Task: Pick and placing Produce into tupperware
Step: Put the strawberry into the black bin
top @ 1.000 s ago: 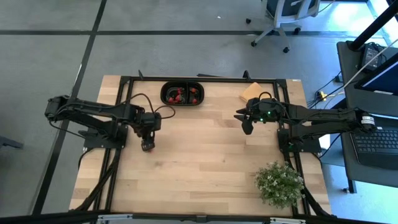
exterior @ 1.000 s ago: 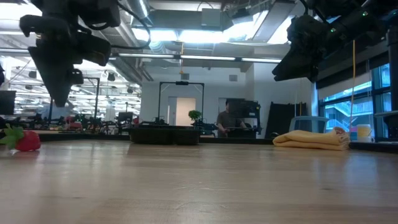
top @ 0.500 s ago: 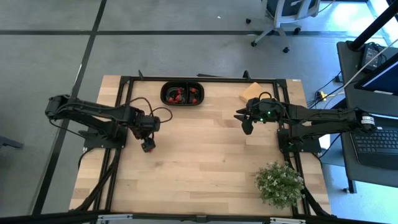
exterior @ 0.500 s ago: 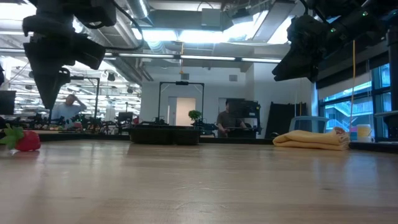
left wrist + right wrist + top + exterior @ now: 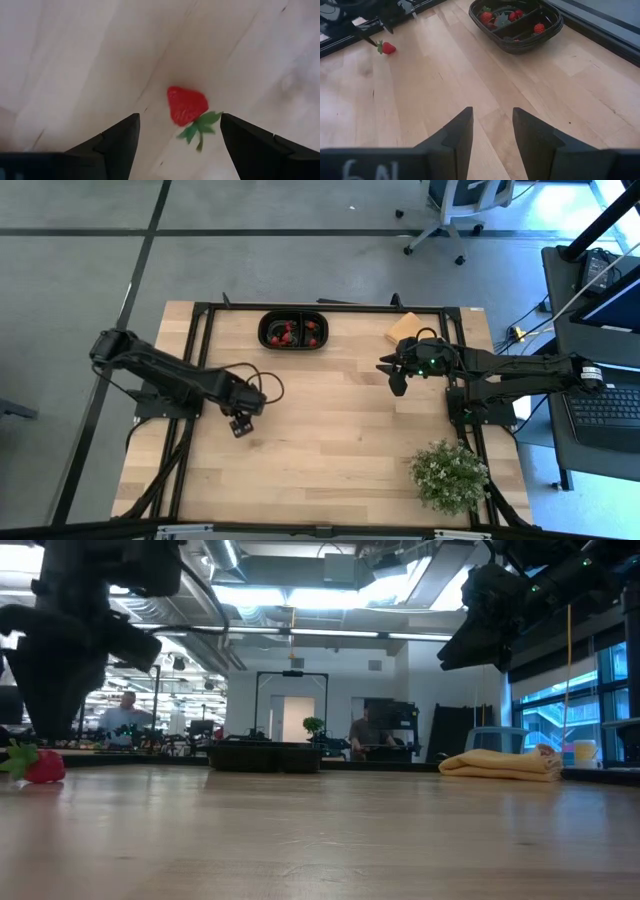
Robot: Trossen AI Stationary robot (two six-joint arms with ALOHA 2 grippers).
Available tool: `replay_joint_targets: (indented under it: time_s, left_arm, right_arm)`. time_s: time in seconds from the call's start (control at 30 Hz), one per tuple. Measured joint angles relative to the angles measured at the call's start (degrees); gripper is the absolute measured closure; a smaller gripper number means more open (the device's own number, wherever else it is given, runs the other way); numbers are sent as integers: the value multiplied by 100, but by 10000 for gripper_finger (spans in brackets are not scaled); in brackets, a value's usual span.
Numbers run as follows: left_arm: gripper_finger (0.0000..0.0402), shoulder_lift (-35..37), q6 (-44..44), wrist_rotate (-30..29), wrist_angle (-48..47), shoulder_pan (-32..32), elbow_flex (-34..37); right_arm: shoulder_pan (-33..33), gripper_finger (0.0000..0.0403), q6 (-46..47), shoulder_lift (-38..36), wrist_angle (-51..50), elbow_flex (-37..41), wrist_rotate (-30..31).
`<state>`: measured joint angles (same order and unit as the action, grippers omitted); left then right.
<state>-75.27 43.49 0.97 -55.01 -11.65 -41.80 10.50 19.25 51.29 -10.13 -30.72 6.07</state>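
A red strawberry with a green top [image 5: 186, 106] lies on its side on the bare wood, left of the table's middle; it also shows in the low view [image 5: 40, 765] and the right wrist view [image 5: 387, 48]. My left gripper [image 5: 240, 425] hangs over it, pointing down, open, with one finger on either side [image 5: 178, 122] and apart from it. The black oval container [image 5: 294, 330] sits at the far edge holding several red and dark fruits [image 5: 492, 17]. My right gripper [image 5: 397, 378] waits above the table's right half, open [image 5: 492, 135].
A tan square pad [image 5: 402, 328] lies at the far right, seen as a yellow heap in the low view [image 5: 500, 762]. A leafy potted plant [image 5: 448, 473] stands near the right near corner. Bare wood lies between the strawberry and the container. People show in the room behind.
My left gripper has moved a little toward the table's near edge and has come down lower over the strawberry, the arm stretching out farther over the table. The strawberry has stayed where it was.
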Motion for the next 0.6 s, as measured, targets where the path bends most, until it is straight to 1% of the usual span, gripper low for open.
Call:
replay_joint_targets:
  time_s: [0.3,0.43,0.6]
  left_arm:
    - [134,-656,92,59,211,-95,0]
    - [134,-850,98,70,460,-93,0]
    - [135,-1055,98,276,641,-92,0]
  right_arm:
    - [0,262,9,-1,-3,0,0]
    - [0,262,7,0,-5,0,0]
    - [-1,262,7,-2,-24,0,0]
